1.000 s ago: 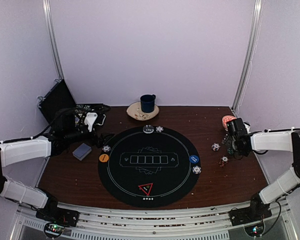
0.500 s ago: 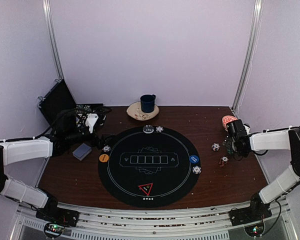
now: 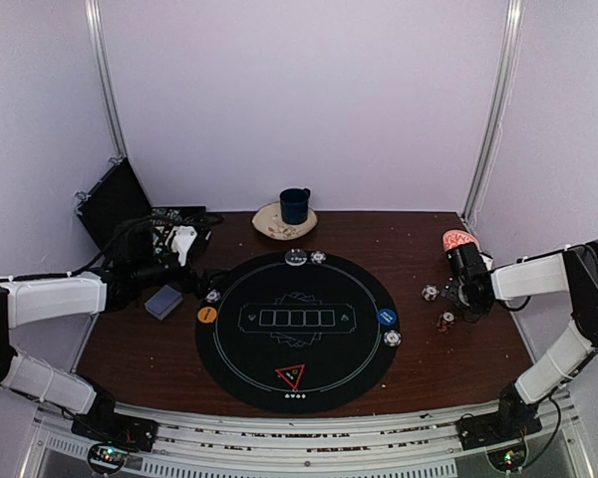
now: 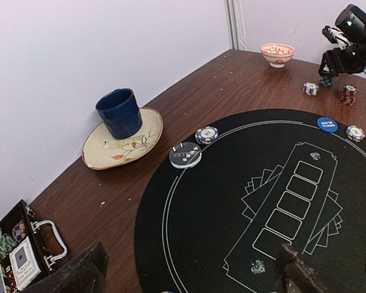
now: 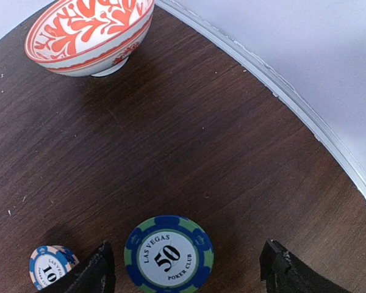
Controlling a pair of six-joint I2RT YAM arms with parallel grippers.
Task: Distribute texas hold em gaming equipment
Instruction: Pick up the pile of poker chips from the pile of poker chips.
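A stack of green-and-blue "50" poker chips stands on the wood between the fingers of my right gripper point(image 5: 189, 276), which is open and not touching it. A small "10" chip point(image 5: 52, 267) sits just left of it. From above, my right gripper point(image 3: 470, 302) hovers right of two chip piles point(image 3: 431, 293) point(image 3: 446, 321). The black round mat point(image 3: 279, 344) carries an orange disc point(image 3: 207, 315), a blue disc point(image 3: 387, 317), a triangle marker point(image 3: 290, 376) and chips. A card deck point(image 3: 163, 301) lies left of it. My left gripper point(image 3: 201, 282) stands open and empty above the mat's left edge.
A dark blue mug point(image 3: 295, 205) stands on a plate point(image 3: 269, 227) behind the mat. A red-patterned bowl point(image 3: 456, 240) sits just behind my right gripper. An open black case point(image 3: 115, 204) lies at the far left. White walls and metal posts close in the table.
My right arm has shifted slightly left and back, uncovering more of the bowl, and its jaws have narrowed a little. The left arm has barely moved.
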